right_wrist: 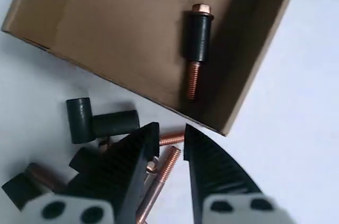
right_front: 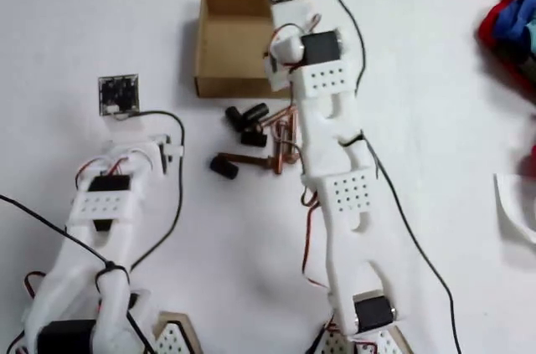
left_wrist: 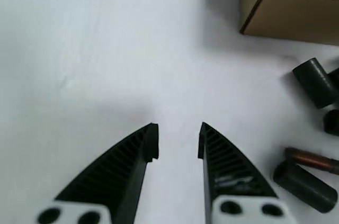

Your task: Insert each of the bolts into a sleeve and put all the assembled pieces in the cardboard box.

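Closest to the lens, the right gripper (right_wrist: pixel 170 134) is hanging with its black ribbed jaws standing slightly apart, clamping nothing. Two loose copper-coloured threaded bolts (right_wrist: pixel 161 176) are lying on the white table (right_wrist: pixel 312 128), in and just below the gap between the jaws. Just beside the bolts, several short black cylindrical sleeves (right_wrist: pixel 115 123) are resting in a loose cluster, two of them touching at a right angle. Beyond the fingertips, the shallow brown cardboard box (right_wrist: pixel 254 49) is sitting open-topped. One assembled piece (right_wrist: pixel 197 38), a black sleeve with a copper bolt through it, is lying flat inside the box near one wall. Apart from the box, the left gripper (left_wrist: pixel 177 142) is hovering over the table with its jaws also standing apart and gripping nothing. The cluster of sleeves and bolts is lying between it and the right arm.
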`<state>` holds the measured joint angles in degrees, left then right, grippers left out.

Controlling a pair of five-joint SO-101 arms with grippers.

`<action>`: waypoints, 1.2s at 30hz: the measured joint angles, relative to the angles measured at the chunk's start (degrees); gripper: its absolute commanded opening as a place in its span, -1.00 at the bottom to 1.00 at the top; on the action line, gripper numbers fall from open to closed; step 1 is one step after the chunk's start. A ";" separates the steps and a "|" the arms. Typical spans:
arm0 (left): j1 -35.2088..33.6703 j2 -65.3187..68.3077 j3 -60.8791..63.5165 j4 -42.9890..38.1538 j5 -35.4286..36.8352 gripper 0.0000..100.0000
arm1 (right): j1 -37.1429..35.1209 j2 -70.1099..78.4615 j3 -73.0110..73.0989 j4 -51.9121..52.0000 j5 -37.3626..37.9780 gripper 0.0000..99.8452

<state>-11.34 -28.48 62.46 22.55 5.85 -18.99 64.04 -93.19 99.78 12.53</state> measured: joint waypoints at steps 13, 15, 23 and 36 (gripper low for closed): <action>-16.97 0.00 0.00 -4.57 8.00 -0.71 | -6.77 -21.80 28.92 0.18 -3.43 -0.86; -18.73 0.00 0.00 -4.57 10.37 -0.71 | -7.56 -26.73 38.86 0.18 -3.34 -0.86; -19.34 0.00 0.00 -4.57 12.04 -0.71 | -15.56 -40.70 71.21 -12.40 7.65 -0.86; -19.52 0.00 0.00 -4.57 12.04 -0.71 | -23.65 -45.36 99.52 -35.60 9.76 -0.90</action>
<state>-30.86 -28.48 62.46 17.98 17.89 -42.64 18.68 6.33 64.18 22.29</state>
